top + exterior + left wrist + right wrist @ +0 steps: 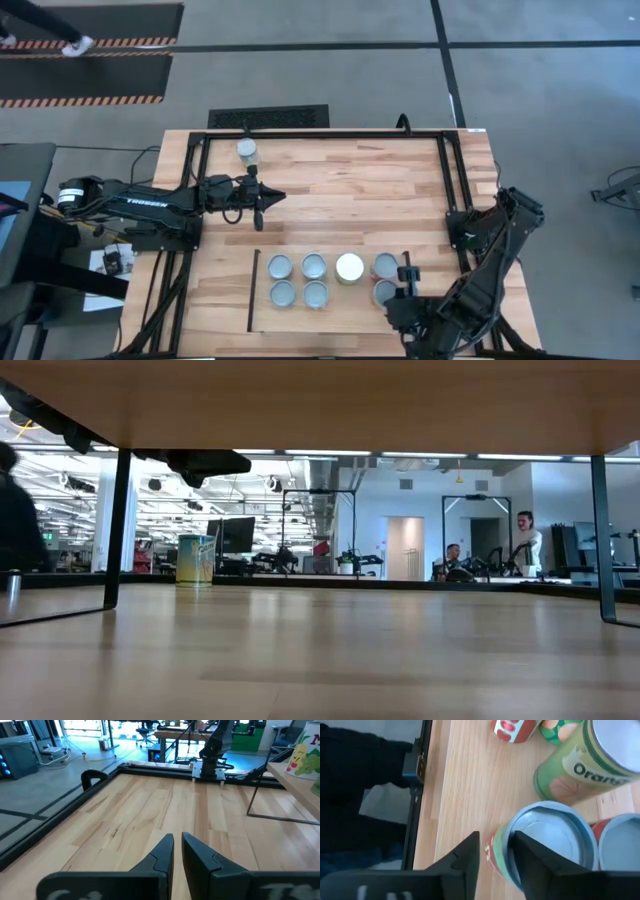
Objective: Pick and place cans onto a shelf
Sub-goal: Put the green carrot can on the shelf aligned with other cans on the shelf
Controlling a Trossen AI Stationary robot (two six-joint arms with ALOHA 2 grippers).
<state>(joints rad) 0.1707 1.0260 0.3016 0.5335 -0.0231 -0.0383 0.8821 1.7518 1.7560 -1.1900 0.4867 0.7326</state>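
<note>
The light-wood shelf (pixel 350 318) stands along the table's near edge and carries several cans, among them a white-topped green one (pixel 349 267). My right gripper (pixel 404 283) is at the shelf's right end, partly open around the rim of the right-hand can of the near row (pixel 383 294). One more can (pixel 247 151) stands upright on the table at the far left and shows in the low view (pixel 195 559). My left gripper (pixel 268 197) is shut and empty above the table, a little nearer than that can and pointing toward the table's right. My right gripper (pixel 496 836) has the can's near wall and rim (pixel 496 854) between its fingers, one finger (pixel 535 862) over the silver top and one (pixel 465 857) outside. The fingers come slanting down from the right. The can stands roughly upright; whether its base is on the shelf I cannot tell.
The black tubular frame (pixel 330 132) runs around the table. The shelf's thin black rail (pixel 252 290) marks its left end, and its legs show in the low view (pixel 117 530). Bare wood lies between the lone can and the shelf. People show in the room behind.
</note>
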